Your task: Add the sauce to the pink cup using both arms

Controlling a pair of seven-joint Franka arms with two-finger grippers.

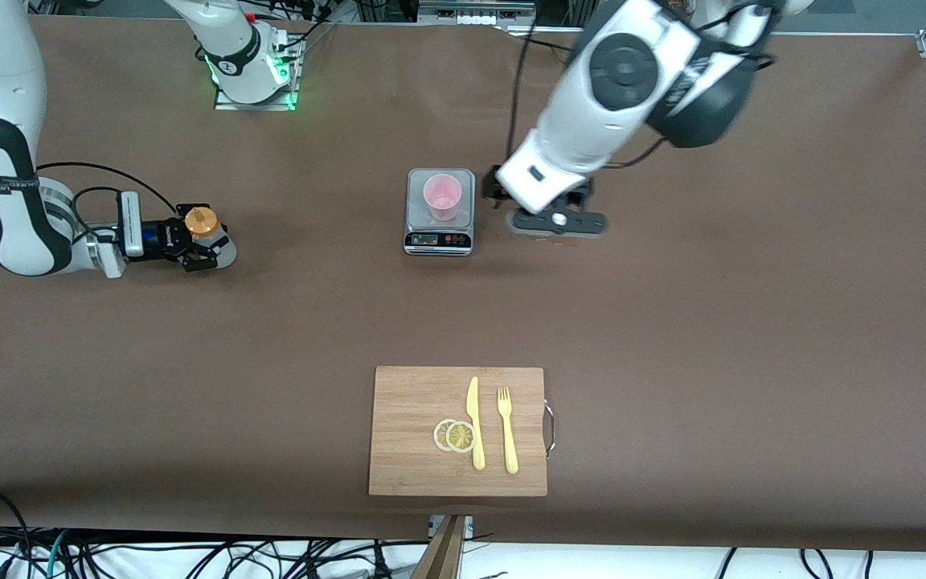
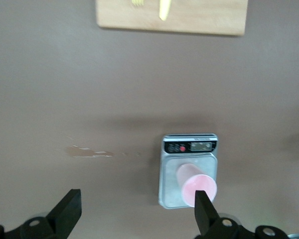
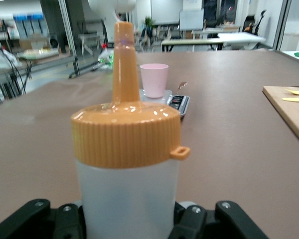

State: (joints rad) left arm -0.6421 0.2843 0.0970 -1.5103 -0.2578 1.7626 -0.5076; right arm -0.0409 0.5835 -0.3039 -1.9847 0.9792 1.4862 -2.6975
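The sauce bottle (image 1: pixel 202 224), whitish with an orange nozzle cap, stands upright toward the right arm's end of the table. My right gripper (image 1: pixel 204 248) is shut on its body; the bottle fills the right wrist view (image 3: pixel 127 164). The pink cup (image 1: pixel 441 195) stands upright on the grey kitchen scale (image 1: pixel 440 233) at mid-table. It also shows in the right wrist view (image 3: pixel 154 78) and the left wrist view (image 2: pixel 197 185). My left gripper (image 1: pixel 557 221) hangs open and empty over the table, beside the scale toward the left arm's end. Its fingers (image 2: pixel 67 211) spread wide.
A wooden cutting board (image 1: pixel 415 474) lies nearer to the front camera than the scale. It carries two lemon slices (image 1: pixel 454 435), a yellow knife (image 1: pixel 475 422) and a yellow fork (image 1: pixel 506 430). Brown table surface lies between the bottle and the scale.
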